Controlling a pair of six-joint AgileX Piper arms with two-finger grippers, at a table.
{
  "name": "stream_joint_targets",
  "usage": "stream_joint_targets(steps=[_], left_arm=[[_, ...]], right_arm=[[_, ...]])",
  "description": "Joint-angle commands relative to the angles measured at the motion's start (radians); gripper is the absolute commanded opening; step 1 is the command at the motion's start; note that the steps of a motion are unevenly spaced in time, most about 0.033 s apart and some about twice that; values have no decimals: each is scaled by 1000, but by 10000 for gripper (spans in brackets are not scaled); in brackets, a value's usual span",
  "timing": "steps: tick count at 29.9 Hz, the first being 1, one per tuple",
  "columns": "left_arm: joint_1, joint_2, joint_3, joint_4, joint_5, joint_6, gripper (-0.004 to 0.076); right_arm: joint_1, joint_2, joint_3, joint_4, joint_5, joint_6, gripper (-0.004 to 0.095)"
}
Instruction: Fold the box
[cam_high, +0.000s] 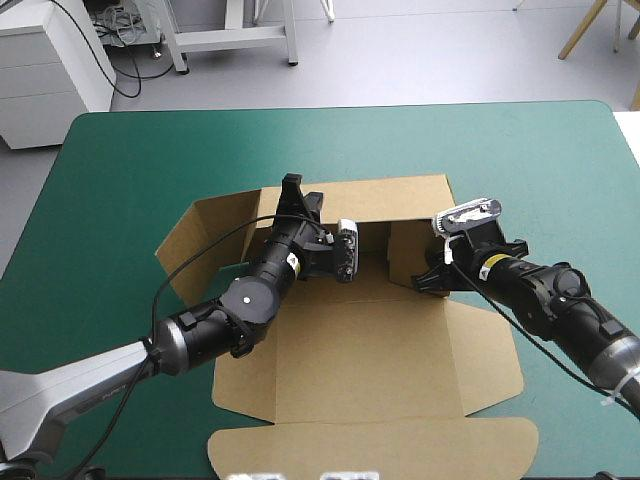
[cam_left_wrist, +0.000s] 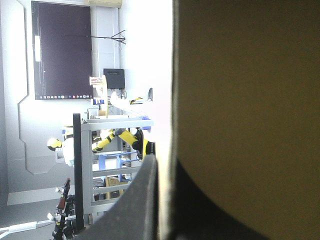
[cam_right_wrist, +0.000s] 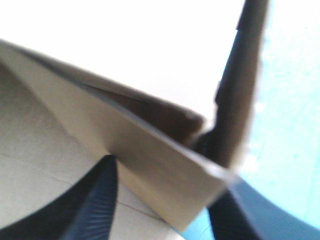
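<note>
Box (cam_high: 380, 350): brown board at the middle of the desk (cam_high: 120, 170). The base lies flat and open.
Far wall (cam_high: 395, 195): raised along the box's far side, roughly upright.
Side flaps: the left one (cam_high: 215, 235) is splayed out toward the desk's left edge. The right one (cam_high: 415, 255) is stood up and turned in behind the far wall.
Lid (cam_high: 380, 445): flat, reaching the desk's near edge.
Left pincer (cam_high: 292, 188): at the left end of the far wall and clamped on it. Its wrist view shows the board's edge running up beside one finger (cam_left_wrist: 140, 200).
Right pincer (cam_high: 432, 278): at the right inner corner. A finger (cam_right_wrist: 97, 200) sits on each side of the turned-in flap, and the pincer is still closing on it.
Stage (judgement): far wall up, corners being tucked, left flap not yet brought in.
Risk, slip: the left pincer grips, and the right is closing on, thin board near an edge. If either lets go, the wall would likely spring back flat.
Risk, uneven pull: one arm leading the other could skew the wall, crease it off its score line or tear the corner.
Risk, base: nothing pins it, so a push from either arm could slide or tip the whole sheet.
Risk, left flap: if it stays outside the wall, the corner won't lock.
</note>
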Motion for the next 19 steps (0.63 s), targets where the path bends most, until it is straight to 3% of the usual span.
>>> stream_joint_targets(steps=[1,2,9,12,14,17,19], left_arm=[[1,-38,-30,106,17,-13,-10],[1,-38,-30,106,17,-13,-10],[1,-38,-30,106,15,-13,-8],[1,-38,-30,102,23,-32,50],[1,-38,-30,102,46,-89,170],[1,-38,-30,100,62,-104,499],[1,-36,-30,100,62,-104,659]], right_arm=[[2,-25,-26,-10,-83,3,36],[2,-25,-26,-10,-85,1,-14],[2,-25,-26,-6,-102,1,-18],[2,-25,-26,1,-110,1,-18],[2,-25,-26,1,-114,1,-18],[2,-25,-26,1,-123,1,-18],[2,-25,-26,1,-129,1,-18]])
